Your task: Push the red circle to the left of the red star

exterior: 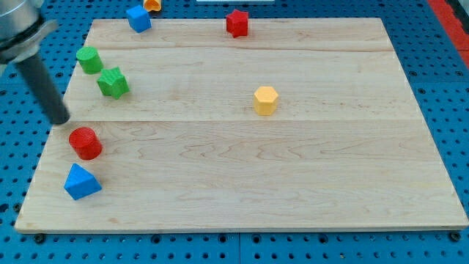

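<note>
The red circle (86, 142) lies near the board's left edge, low in the view. The red star (237, 23) sits at the board's top edge, right of centre-left, far from the circle. My tip (60, 119) is at the board's left edge, just up and to the left of the red circle, close to it but with a small gap showing. The dark rod rises from the tip toward the view's top left corner.
A green circle (89, 59) and a green star (113, 82) sit above the tip. A blue triangle (80, 182) lies below the red circle. A blue block (138, 17) and an orange block (152, 4) are at the top. A yellow hexagon (266, 100) sits mid-board.
</note>
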